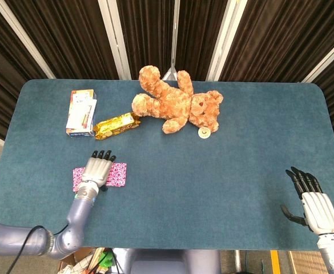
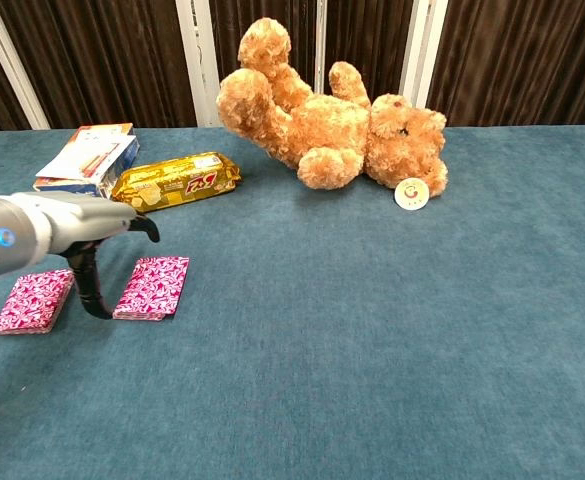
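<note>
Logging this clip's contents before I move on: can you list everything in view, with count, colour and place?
teddy bear: 1, tan-orange, lying at the table's far middle
round tag: 1, white, beside the bear
snack pack: 1, gold, left of the bear
carton: 1, white and blue, far left
patterned packets: 2, pink, near left, side by side
table: 1, blue-green cloth
left hand: 1, grey with black fingers, over the packets
right hand: 1, same colours, near right edge, holding nothing

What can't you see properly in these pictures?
- Head view: the left hand covers part of the right pink packet.
- Chest view: the right hand is out of frame.
- The round tag by the teddy bear is too small to read.
</note>
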